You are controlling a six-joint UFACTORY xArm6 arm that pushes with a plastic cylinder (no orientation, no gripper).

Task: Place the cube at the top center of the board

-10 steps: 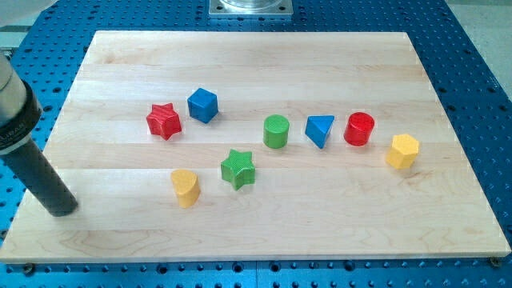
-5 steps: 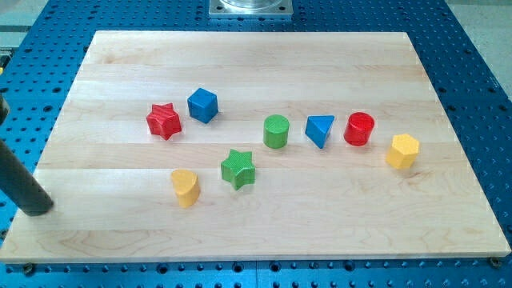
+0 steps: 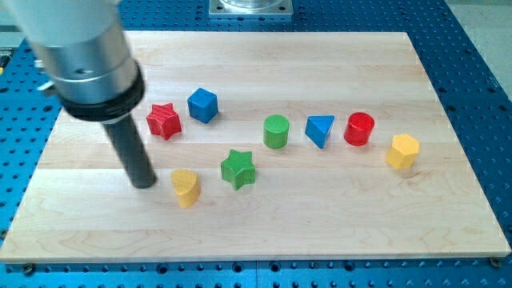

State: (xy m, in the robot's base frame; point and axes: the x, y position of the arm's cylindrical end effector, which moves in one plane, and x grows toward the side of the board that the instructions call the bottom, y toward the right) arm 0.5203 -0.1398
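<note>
The blue cube (image 3: 202,105) sits on the wooden board (image 3: 256,64) left of centre, next to the red star (image 3: 164,121). My tip (image 3: 144,182) rests on the board below the red star and just left of the yellow block (image 3: 186,187). It is well below and left of the blue cube, not touching any block. The arm's grey body covers the board's upper left part.
A green star (image 3: 238,169) lies right of the yellow block. A green cylinder (image 3: 276,131), a blue triangular block (image 3: 320,130), a red cylinder (image 3: 359,129) and a yellow hexagonal block (image 3: 402,151) run in a row toward the view's right.
My tip has moved from the board's left edge to the right, to a spot just left of the yellow block. No block has moved.
</note>
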